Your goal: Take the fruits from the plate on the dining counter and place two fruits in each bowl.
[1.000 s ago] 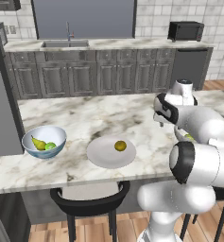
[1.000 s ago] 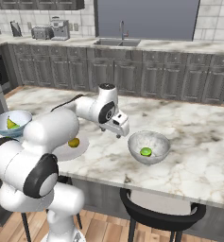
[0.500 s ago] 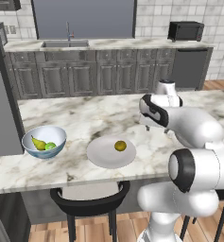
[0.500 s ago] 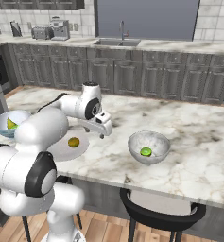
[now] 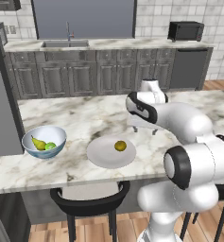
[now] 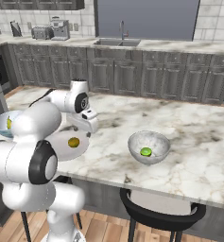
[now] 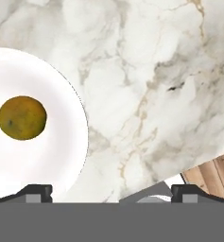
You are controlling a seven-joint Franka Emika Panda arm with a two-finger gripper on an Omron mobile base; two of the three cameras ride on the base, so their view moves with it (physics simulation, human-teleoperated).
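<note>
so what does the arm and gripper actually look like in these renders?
Glossy white arm of rounded, bulbous links with dark grey-black bands at the joints. The gripper is a boxy white hand; in the hand view its two small dark fingertips sit far apart. No cables or markings visible.

readable text: none on any surface
microwave (image 5: 185, 30): dark front, no brand or digits legible (too small to tell)
toaster (image 6: 39, 32) and coffee machine (image 6: 60, 29): no markings legible
plate (image 5: 104, 155): plain, unmarked
bowls (image 5: 43, 141) (image 6: 149, 147): plain, no label
dining counter (image 5: 85, 116): veining only, no lettering
</note>
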